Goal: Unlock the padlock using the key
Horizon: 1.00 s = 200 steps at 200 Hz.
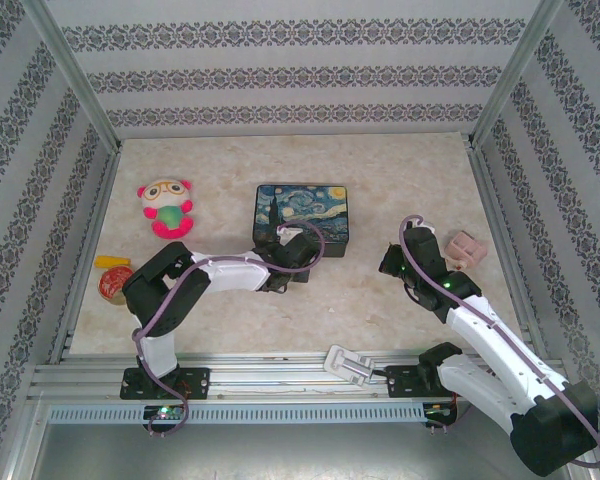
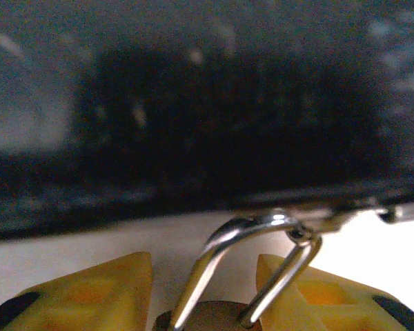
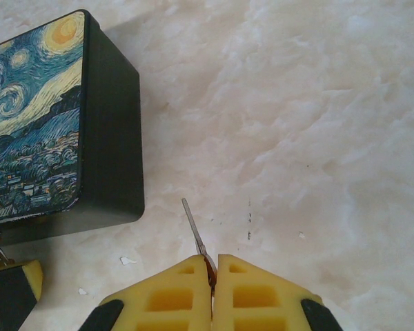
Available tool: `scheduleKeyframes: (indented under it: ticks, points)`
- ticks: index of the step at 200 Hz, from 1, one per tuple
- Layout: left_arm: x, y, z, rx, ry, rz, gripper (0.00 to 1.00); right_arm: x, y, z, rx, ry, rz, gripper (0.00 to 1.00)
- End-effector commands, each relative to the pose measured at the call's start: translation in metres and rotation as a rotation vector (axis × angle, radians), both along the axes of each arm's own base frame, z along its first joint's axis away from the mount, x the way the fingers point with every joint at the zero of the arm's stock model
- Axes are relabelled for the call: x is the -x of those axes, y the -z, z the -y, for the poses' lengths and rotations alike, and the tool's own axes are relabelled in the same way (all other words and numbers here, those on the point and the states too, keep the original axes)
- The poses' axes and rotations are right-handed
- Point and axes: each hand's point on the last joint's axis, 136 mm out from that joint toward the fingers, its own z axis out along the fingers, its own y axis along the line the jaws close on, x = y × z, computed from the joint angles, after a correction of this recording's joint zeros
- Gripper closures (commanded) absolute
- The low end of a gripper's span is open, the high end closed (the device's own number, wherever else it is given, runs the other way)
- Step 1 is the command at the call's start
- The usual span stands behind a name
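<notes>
**Right wrist view: key gripped, keyhole not yet reached**

The right claw [image 3: 212, 276] is clenching the key [image 3: 195, 231] by its head, with the thin blade sticking out toward 11 o'clock over bare bench [image 3: 317, 138]. The blade is touching nothing. The painted tin box [image 3: 34, 117] is sitting off at 10 o'clock, well apart from the tip.

In the left wrist view the left claw [image 2: 204, 283] is seemingly pinching the brass body of the padlock [image 2: 217, 318] between its yellow pads [image 2: 90, 289]. The silvery shackle [image 2: 262, 231] is rising from the body and hooking through the metal hasp [image 2: 331, 219] on the box's near wall. From above, that wall is facing 6 o'clock, and the right claw is hanging at about 3 o'clock from the box.

Judging by this, the robot is working on bringing the key to the lock, and insertion is not yet begun. The next move is calling for a carry toward 9 o'clock in the top view. It then needs a fine line-up of the blade with the keyway while the left claw is holding the lock steady. The keyway itself is not visible, so its facing cannot be told.

The tin box is sitting with its lid closed, so whatever is inside is hidden.
</notes>
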Motion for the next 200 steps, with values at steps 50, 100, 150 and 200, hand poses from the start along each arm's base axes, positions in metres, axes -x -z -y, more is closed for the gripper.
scheduleKeyframes:
  ticks: [50, 100, 150, 200]
  points:
    - [0.002, -0.007, 0.019, 0.046, 0.043, 0.002, 0.68, 0.005, 0.011, -0.004, -0.009, -0.022, -0.02, 1.0]
    - [0.004, -0.02, 0.044, 0.204, 0.074, -0.013, 0.73, 0.018, 0.036, -0.026, -0.075, -0.141, -0.023, 1.0]
    - [0.006, -0.04, 0.089, 0.431, 0.153, -0.053, 0.79, 0.039, 0.059, -0.057, -0.192, -0.306, 0.007, 1.0]
    - [-0.002, -0.052, 0.109, 0.576, 0.155, -0.087, 0.79, 0.046, 0.066, -0.079, -0.255, -0.422, 0.096, 1.0]
